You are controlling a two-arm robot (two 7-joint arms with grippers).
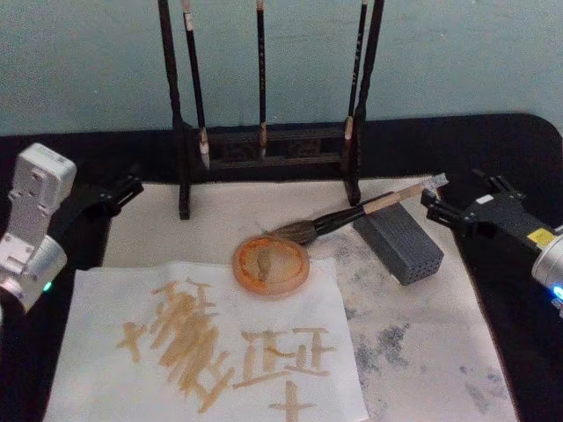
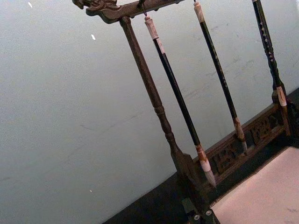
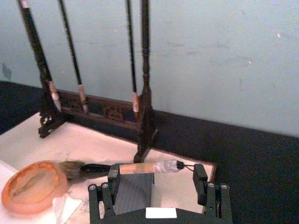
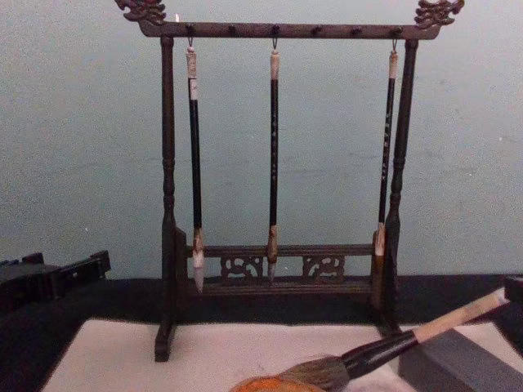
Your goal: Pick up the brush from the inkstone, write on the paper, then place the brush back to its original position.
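Resting tuft-down on the orange dish (image 1: 271, 266), the tan-handled brush (image 1: 361, 211) lies just beyond the right tool (image 3: 156, 179), whose jaws gape empty.

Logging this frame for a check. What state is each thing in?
brush: tuft on orange dish, handle propped on grey block, unheld.
orange dish: upright on the mat.
paper: flat, already covered in strokes.
three thin brushes: hanging on rack.
left gripper: open, off to the side.
right gripper: open, beside handle end.
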